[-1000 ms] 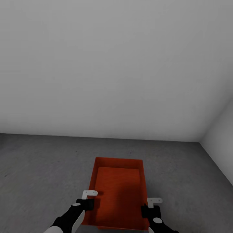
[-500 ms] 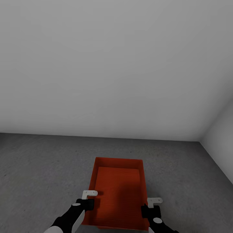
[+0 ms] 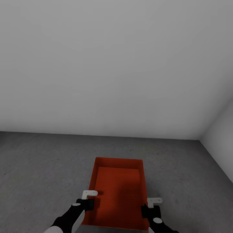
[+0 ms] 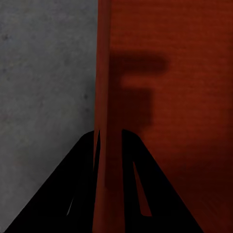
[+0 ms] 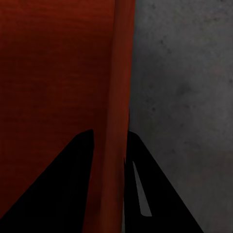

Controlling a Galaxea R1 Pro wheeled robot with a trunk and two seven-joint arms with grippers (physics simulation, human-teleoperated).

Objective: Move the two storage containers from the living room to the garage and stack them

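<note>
Head view: we see one storage container [image 3: 118, 191] over the garage's concrete floor [image 3: 38, 168], near the white wall [image 3: 116, 64].
Left gripper [image 4: 108, 165]: our jaws are pinched on its left wall.
Right gripper [image 5: 110, 160]: jaws are pinched on its right wall.
Progress: this bin has reached the garage; we judge release and stacking remain.

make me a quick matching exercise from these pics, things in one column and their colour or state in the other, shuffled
Things:
1. storage container
2. floor
3. wall
4. left claw

Colour or state:
A. plain white
B. mottled dark grey concrete
C. closed on the container's side wall
D. orange-red, lidless

Pairs: 1-D, 2-B, 3-A, 4-C
</note>
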